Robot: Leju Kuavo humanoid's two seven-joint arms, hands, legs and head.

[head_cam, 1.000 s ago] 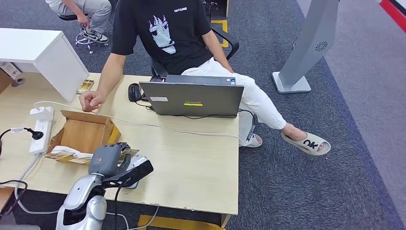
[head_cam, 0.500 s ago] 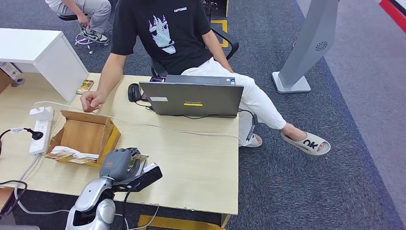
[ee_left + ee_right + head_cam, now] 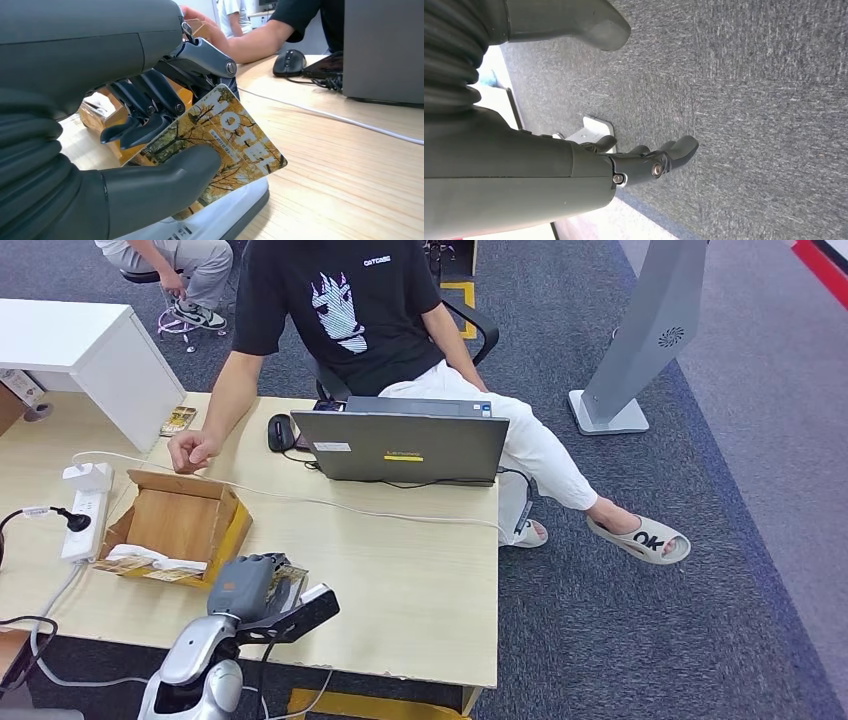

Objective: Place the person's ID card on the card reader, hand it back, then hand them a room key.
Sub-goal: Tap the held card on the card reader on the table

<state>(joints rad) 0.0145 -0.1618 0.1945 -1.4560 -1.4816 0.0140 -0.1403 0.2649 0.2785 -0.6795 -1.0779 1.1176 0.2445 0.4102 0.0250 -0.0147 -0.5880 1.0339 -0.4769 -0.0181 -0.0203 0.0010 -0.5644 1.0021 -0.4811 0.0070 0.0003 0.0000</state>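
My left hand (image 3: 243,585) pinches a card (image 3: 220,145) printed with autumn trees and the word HOTEL between thumb and fingers (image 3: 150,125). The card (image 3: 289,579) hangs just above the white and black card reader (image 3: 300,608) near the desk's front edge; the reader's white top (image 3: 220,217) lies right under it. Across the desk sits a person in a black T-shirt (image 3: 345,300), one hand (image 3: 190,450) resting on the desk by the cardboard box. My right hand (image 3: 644,160) hangs by my side over grey carpet, fingers loosely apart, holding nothing.
An open cardboard box (image 3: 178,525) with more cards at its front stands left of my hand. A grey laptop (image 3: 405,445), a black mouse (image 3: 280,432), a power strip (image 3: 82,510) and a white cable (image 3: 350,505) lie on the wooden desk (image 3: 420,590).
My left hand has carried the card from beside the box rightward and toward the desk's front edge, over the card reader. In the last half second it barely moved.
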